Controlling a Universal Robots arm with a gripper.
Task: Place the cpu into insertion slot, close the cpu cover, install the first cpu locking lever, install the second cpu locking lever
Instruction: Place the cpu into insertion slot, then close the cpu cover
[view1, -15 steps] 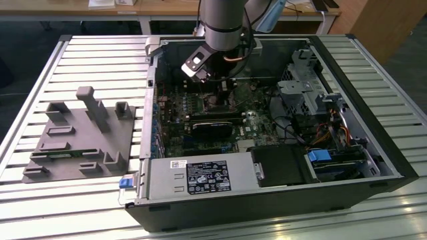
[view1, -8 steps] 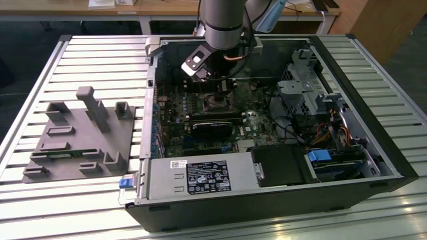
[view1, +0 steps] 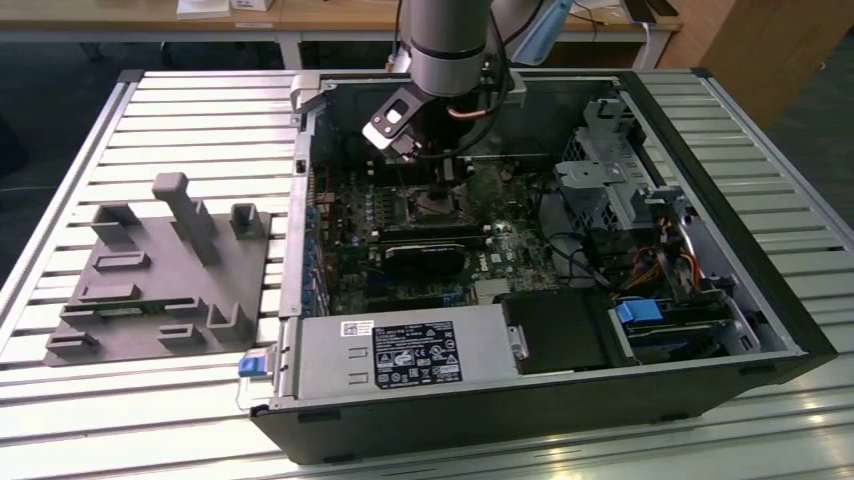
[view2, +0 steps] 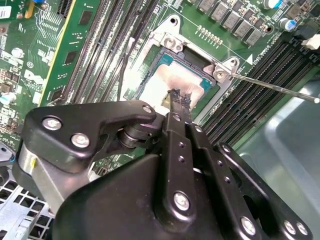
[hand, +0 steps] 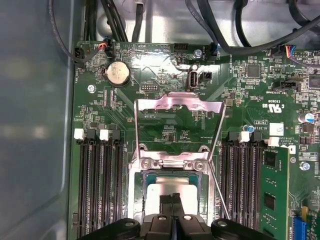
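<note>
The cpu (view2: 162, 82) is a flat silvery square lying in the insertion slot (view2: 172, 56), a metal-rimmed socket on the green board. In the first wrist view the cpu (hand: 162, 192) shows just beyond my fingertips. The cpu cover (hand: 179, 102), a thin silvery frame, stands flipped open past the slot's hinge. A thin lever rod (view2: 275, 87) sticks out to one side, and another lever (hand: 218, 165) leans along the socket's edge. My gripper (view2: 176, 97) is shut, its black tips pressed together with nothing between them, right on or just above the cpu's top. In the exterior view the gripper (view1: 447, 172) reaches down into the case above the socket (view1: 430, 205).
The open computer case (view1: 747, 200) lies on a slatted table. A grey label-bearing power box (view1: 400, 355) sits at the near side and a black block (view1: 427, 258) lies just before the socket. Memory slots (hand: 100, 185) flank the socket. A grey fixture plate (view1: 154, 270) rests at the exterior view's left.
</note>
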